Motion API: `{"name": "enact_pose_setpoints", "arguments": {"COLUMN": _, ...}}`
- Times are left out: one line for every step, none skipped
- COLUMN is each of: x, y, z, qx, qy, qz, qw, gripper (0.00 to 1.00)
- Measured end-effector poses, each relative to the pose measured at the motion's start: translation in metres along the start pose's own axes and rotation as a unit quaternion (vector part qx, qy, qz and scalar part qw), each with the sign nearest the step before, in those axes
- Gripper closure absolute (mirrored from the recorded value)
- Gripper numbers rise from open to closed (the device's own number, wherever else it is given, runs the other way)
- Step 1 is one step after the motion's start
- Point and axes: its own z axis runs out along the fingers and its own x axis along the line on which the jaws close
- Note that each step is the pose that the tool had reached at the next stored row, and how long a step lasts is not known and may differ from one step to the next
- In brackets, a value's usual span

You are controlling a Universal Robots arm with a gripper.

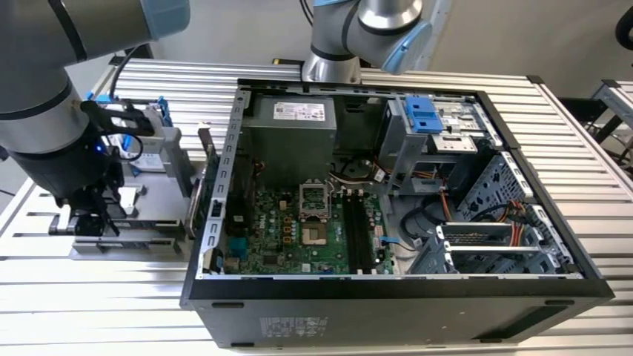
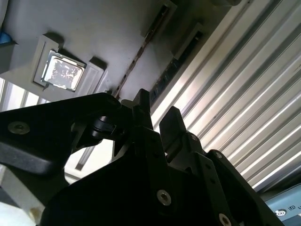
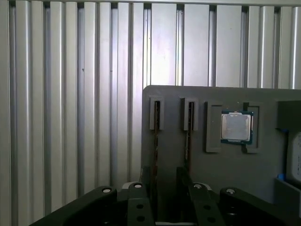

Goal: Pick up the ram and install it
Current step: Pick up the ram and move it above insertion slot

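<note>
The edge-up ram (image 3: 156, 139) is seen lying lengthwise just below the pincer (image 3: 164, 181), which is spread open and empty.

the exterior view looks down from well back over the open computer case (image 1: 396, 297) and ribbed table (image 1: 99, 304), while both wrist views peer closely past the gripper (image 3: 164, 172), the first squarely, the second aslant, sharing the grey holder (image 3: 225, 169) with its processor (image 3: 236, 127).
</note>
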Motion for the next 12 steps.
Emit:
{"name": "enact_pose_setpoints", "arguments": {"x": 0.0, "y": 0.0, "z": 0.0003, "qx": 0.0, "qy": 0.0, "qz": 0.0, "qw": 1.0, "gripper": 0.0}}
{"name": "enact_pose_setpoints", "arguments": {"x": 0.0, "y": 0.0, "z": 0.0006, "qx": 0.0, "qy": 0.0, "qz": 0.0, "qw": 1.0, "gripper": 0.0}}
{"name": "enact_pose_setpoints", "arguments": {"x": 0.0, "y": 0.0, "z": 0.001, "qx": 0.0, "qy": 0.0, "qz": 0.0, "qw": 1.0, "gripper": 0.0}}
{"name": "enact_pose_setpoints", "arguments": {"x": 0.0, "y": -0.0001, "z": 0.0016, "qx": 0.0001, "qy": -0.0001, "qz": 0.0, "qw": 1.0, "gripper": 0.0}}
{"name": "enact_pose_setpoints", "arguments": {"x": 0.0, "y": -0.0001, "z": 0.0023, "qx": 0.0001, "qy": -0.0001, "qz": 0.0, "qw": 1.0, "gripper": 0.0}}
{"name": "enact_pose_setpoints", "arguments": {"x": 0.0, "y": -0.0001, "z": 0.0032, "qx": 0.0, "qy": 0.0, "qz": 0.0, "qw": 1.0, "gripper": 0.0}}
{"name": "enact_pose_setpoints", "arguments": {"x": 0.0001, "y": -0.0002, "z": 0.0047, "qx": 0.0, "qy": 0.0, "qz": 0.0, "qw": 1.0, "gripper": 0.0}}
{"name": "enact_pose_setpoints", "arguments": {"x": 0.0001, "y": -0.0003, "z": 0.0064, "qx": 0.0, "qy": 0.0001, "qz": 0.0, "qw": 1.0, "gripper": 0.0}}
{"name": "enact_pose_setpoints", "arguments": {"x": 0.0002, "y": -0.0003, "z": 0.0082, "qx": 0.0, "qy": 0.0002, "qz": 0.0, "qw": 1.0, "gripper": 0.0}}
{"name": "enact_pose_setpoints", "arguments": {"x": 0.0002, "y": -0.0004, "z": 0.0101, "qx": 0.0, "qy": 0.0003, "qz": 0.0, "qw": 1.0, "gripper": 0.0}}
{"name": "enact_pose_setpoints", "arguments": {"x": 0.0002, "y": -0.0005, "z": 0.0119, "qx": 0.0001, "qy": 0.0005, "qz": 0.0, "qw": 1.0, "gripper": 0.0}}
{"name": "enact_pose_setpoints", "arguments": {"x": 0.0002, "y": -0.0005, "z": 0.0136, "qx": 0.0, "qy": 0.001, "qz": 0.0, "qw": 1.0, "gripper": 0.0}}
